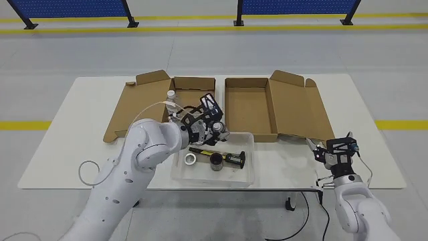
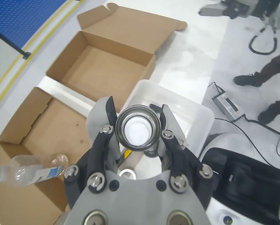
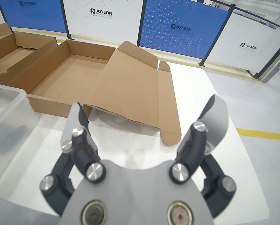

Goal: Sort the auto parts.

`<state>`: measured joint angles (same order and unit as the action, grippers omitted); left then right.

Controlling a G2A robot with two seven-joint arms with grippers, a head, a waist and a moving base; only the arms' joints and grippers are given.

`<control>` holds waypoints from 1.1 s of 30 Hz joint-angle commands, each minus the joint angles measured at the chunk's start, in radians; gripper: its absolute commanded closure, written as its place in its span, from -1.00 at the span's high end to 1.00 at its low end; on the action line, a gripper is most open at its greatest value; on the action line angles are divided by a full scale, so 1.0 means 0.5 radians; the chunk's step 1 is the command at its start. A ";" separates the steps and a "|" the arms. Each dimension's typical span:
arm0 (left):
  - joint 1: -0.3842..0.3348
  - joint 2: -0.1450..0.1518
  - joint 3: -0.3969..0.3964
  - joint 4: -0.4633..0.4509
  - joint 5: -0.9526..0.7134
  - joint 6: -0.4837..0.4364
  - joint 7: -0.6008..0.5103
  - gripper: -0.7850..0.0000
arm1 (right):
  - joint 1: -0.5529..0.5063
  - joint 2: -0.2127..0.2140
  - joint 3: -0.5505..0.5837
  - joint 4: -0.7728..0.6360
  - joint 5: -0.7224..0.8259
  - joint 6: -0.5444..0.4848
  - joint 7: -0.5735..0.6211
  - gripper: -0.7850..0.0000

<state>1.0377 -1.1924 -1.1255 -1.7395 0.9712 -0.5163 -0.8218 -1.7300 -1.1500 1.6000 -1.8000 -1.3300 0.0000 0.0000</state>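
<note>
Your left claw pinches the metal ring between its fingers, above the clear bin at 6 o'clock on the desk. Your right claw, at 4 o'clock, gapes wide.

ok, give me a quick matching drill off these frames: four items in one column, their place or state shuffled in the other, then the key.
Items:
1. metal ring
2. water bottle
3. right gripper
4. clear bin

Places or states:
A. open, holding nothing
B. on the table, dark parts inside
C. clamped in the left gripper
D. on an opened cardboard box

Pairs: 1-C; 2-D; 3-A; 4-B
</note>
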 commanded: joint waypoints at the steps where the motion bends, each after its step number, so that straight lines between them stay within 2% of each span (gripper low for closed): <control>1: 0.015 0.012 -0.063 0.008 0.069 0.052 0.012 -1.00 | 0.000 0.000 0.000 0.000 0.000 0.000 0.000 1.00; 6: 0.064 0.033 -0.185 0.014 0.168 0.176 0.069 -1.00 | 0.000 0.000 0.000 0.000 0.000 0.000 0.000 1.00; 14: 0.110 0.052 -0.287 0.051 0.243 0.327 0.062 -1.00 | 0.000 0.000 0.000 0.000 0.000 0.000 0.000 1.00; 20: 0.108 0.055 -0.269 0.122 0.331 0.397 0.049 -1.00 | 0.000 0.000 0.000 0.000 0.000 0.000 0.000 1.00; 27: 0.039 0.039 -0.195 0.302 0.356 0.466 0.106 -1.00 | 0.000 0.000 0.000 0.000 0.000 0.000 0.000 1.00; 33: -0.032 0.030 -0.124 0.452 0.511 0.521 0.108 -1.00 | 0.000 0.000 0.000 0.000 0.000 0.000 0.000 1.00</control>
<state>1.0265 -1.1759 -1.1933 -1.5264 1.2256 -0.2580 -0.7740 -1.7300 -1.1500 1.6000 -1.8000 -1.3300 0.0000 0.0000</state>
